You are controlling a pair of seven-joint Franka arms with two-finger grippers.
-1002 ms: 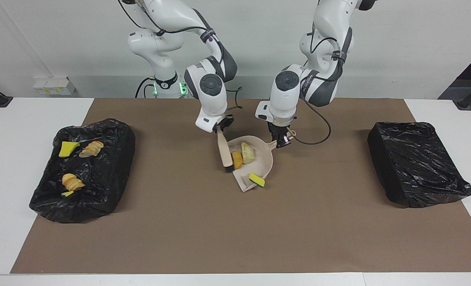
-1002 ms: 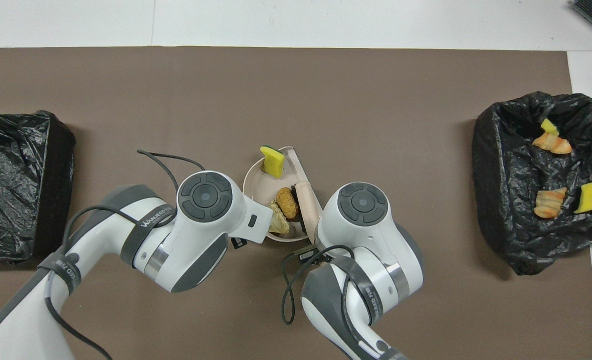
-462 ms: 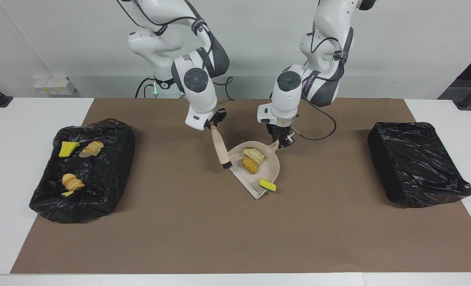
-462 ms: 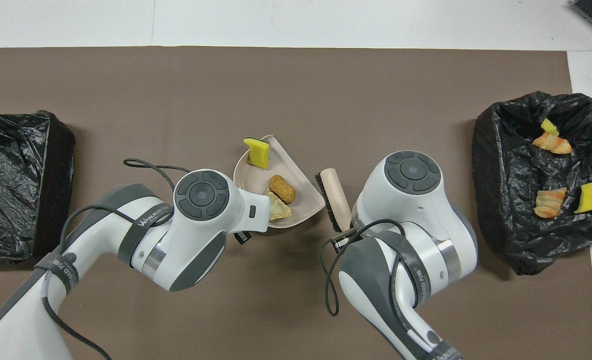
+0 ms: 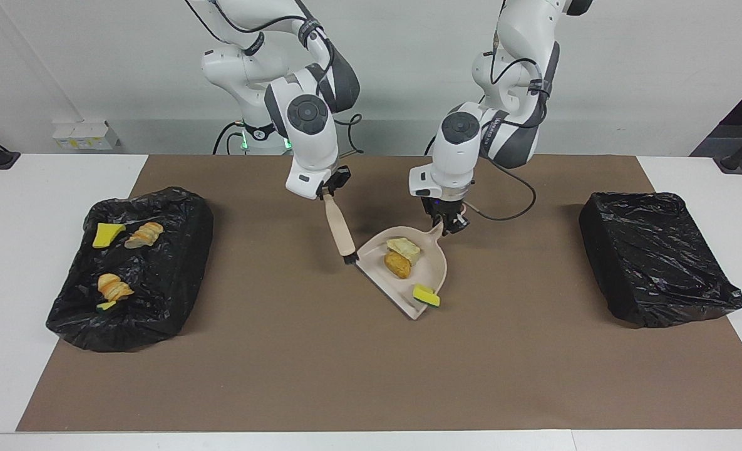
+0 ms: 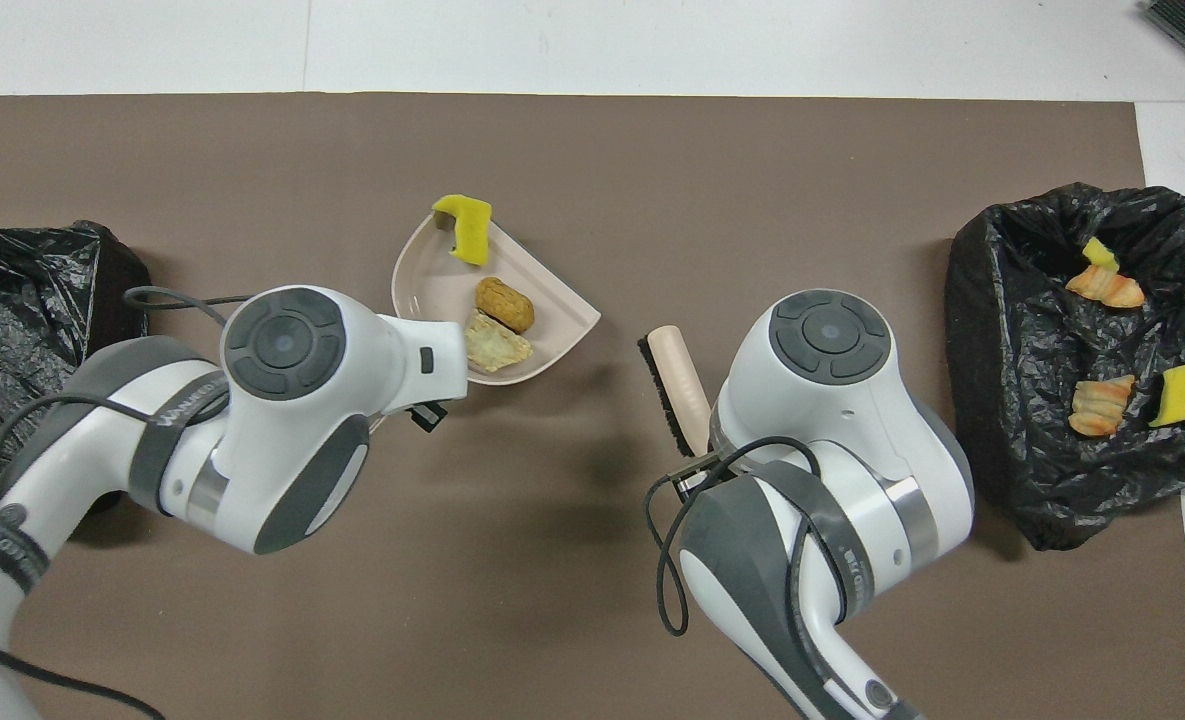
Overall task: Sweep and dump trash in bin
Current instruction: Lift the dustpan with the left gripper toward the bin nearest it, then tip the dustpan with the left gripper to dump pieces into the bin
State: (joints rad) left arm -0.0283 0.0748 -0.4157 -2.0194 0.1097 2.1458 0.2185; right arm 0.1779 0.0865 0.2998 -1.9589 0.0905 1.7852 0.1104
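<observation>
My left gripper (image 5: 448,224) is shut on the handle of the beige dustpan (image 5: 432,270), which it holds over the middle of the mat. In the pan lies trash: a pale chunk (image 5: 404,248), a brown chunk (image 5: 397,264) and a yellow sponge piece (image 5: 426,295) at the pan's lip. From above, the dustpan (image 6: 432,290) shows the sponge piece (image 6: 464,226) and the brown chunk (image 6: 504,303). My right gripper (image 5: 331,190) is shut on the handle of the brush (image 5: 338,228). The brush (image 6: 681,392) hangs bristles down, apart from the pan.
A black-lined bin (image 5: 176,250) at the right arm's end of the table holds several scraps (image 6: 1102,285). A second black-lined bin (image 5: 655,257) sits at the left arm's end. A brown mat (image 5: 371,376) covers the table.
The brush has come out of the dustpan and swung toward the right arm's end. My left gripper has carried the dustpan with its trash toward the left arm's end.
</observation>
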